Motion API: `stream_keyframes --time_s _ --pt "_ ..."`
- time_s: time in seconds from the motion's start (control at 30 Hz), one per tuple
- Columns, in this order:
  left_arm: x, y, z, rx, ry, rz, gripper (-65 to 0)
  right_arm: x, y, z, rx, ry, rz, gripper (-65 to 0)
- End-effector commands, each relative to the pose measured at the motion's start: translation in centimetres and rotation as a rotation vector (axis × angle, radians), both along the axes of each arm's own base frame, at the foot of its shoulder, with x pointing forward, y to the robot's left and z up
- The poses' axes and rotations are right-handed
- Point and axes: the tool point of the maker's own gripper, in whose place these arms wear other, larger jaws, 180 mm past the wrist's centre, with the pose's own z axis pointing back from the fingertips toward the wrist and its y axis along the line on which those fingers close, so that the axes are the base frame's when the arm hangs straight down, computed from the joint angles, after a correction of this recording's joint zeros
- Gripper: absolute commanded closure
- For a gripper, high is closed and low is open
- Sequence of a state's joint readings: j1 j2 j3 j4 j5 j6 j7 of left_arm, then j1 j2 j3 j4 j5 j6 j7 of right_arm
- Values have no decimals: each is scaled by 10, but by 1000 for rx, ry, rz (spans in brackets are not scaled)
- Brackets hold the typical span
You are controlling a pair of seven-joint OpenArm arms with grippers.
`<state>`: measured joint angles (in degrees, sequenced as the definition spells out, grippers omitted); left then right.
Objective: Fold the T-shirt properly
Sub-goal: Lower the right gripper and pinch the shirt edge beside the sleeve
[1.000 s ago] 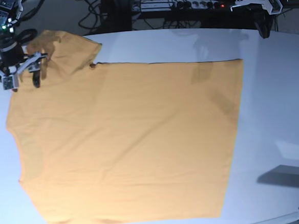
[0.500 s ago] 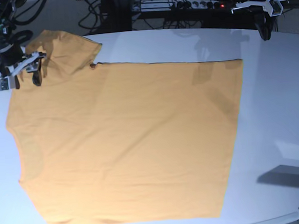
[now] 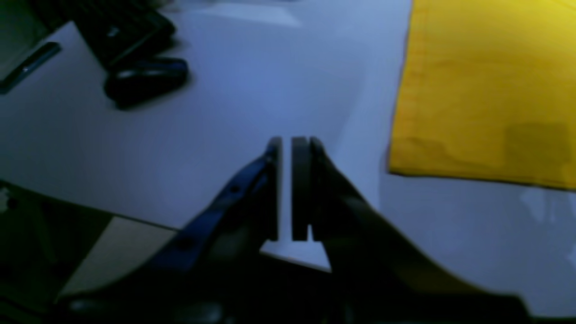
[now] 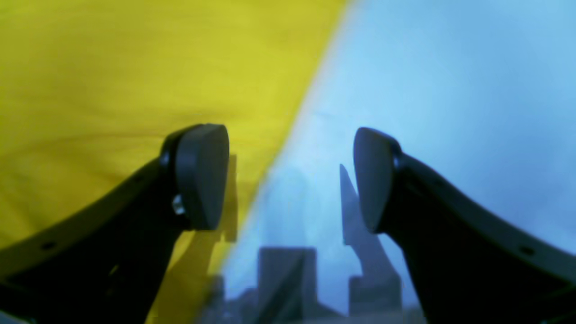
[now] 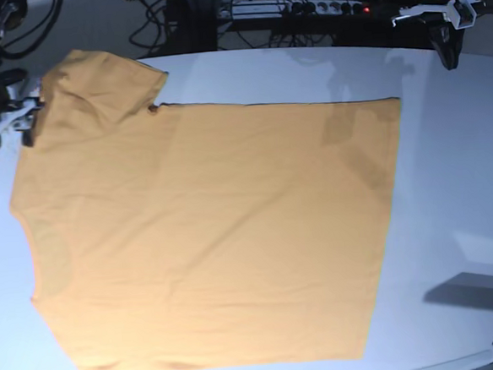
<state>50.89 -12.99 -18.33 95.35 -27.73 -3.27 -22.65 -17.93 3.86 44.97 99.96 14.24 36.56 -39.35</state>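
Jaws of the left gripper (image 3: 286, 189) sit closed and empty over bare desk (image 3: 270, 81), just off the T-shirt (image 3: 486, 90) hem corner. The right gripper (image 4: 290, 175) holds its jaws open astride the shirt's edge, where a shallow pinch could slip. The base view shows the shirt spread flat with free desk at right; its lower edge nears the desk rim.

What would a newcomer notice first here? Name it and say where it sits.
The big orange-yellow T-shirt spread flat across most of the white table, one sleeve at the far corner on the base view's left. Next, the right gripper with jaws open, off that sleeve's edge. The left gripper is shut, up at the far edge on the view's right, clear of the cloth.
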Motion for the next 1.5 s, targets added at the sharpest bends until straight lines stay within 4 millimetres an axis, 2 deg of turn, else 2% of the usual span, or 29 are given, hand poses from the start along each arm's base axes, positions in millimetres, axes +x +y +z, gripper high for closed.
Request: stream_keyframes --time_s 0.0,0.2,0.33,0.73,0.93,1.13,1.17,1.23,1.47 --pt "0 2 10 19 -28 -6 -40 6 -5 13 -16 -44 6 -421" --pt "1 0 4 3 0 -3 -40 3 1 9 -7 -32 41 -421" --pt "3 2 0 -3 16 5 -40 -2 9 1 20 4 42 -421" --pt "4 2 1 -2 10 4 -40 -10 13 -27 92 63 19 -421" --pt "5 3 2 -1 5 5 -40 -7 27 -31 127 77 49 -416" --pt "5 3 2 -1 7 6 -40 -4 28 -30 129 77 51 -412" --pt "5 3 2 -1 7 6 -40 -4 28 -30 129 77 51 -402" --pt "5 3 2 -1 7 6 -40 -4 28 -31 130 81 51 -341" --pt "6 3 1 -2 9 6 -40 -7 32 -35 142 105 49 -35"
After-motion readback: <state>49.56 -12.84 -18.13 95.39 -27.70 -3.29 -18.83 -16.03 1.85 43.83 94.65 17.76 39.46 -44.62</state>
